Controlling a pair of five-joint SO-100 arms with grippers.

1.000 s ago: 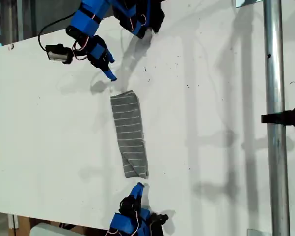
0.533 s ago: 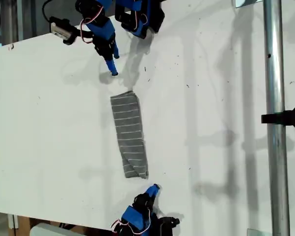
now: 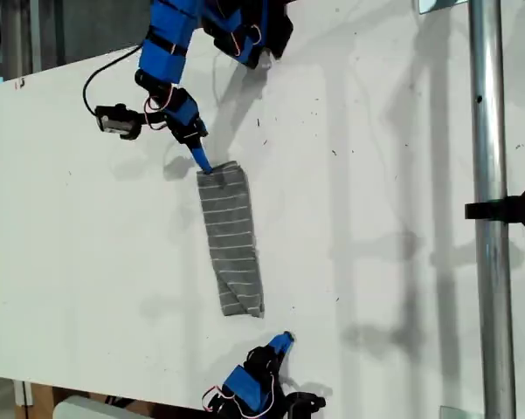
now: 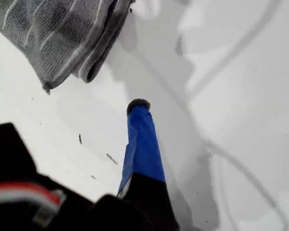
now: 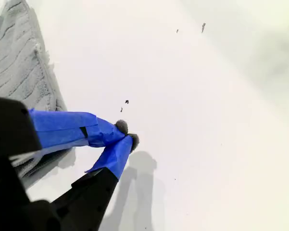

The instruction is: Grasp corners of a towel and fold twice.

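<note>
Folded towel lies mid-bench, my second gripper jaws together at its far corner, my first gripper just off the near end, jaw state unclear.

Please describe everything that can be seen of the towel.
The towel is soft dark gray cloth with thin white stripes. It is folded into a long narrow strip and lies flat on the white table. In the exterior view, a blue gripper is at its upper corner, and its lower end lies free.

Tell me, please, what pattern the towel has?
Dark gray with thin white stripes; the towel shows best in the exterior view.
</note>
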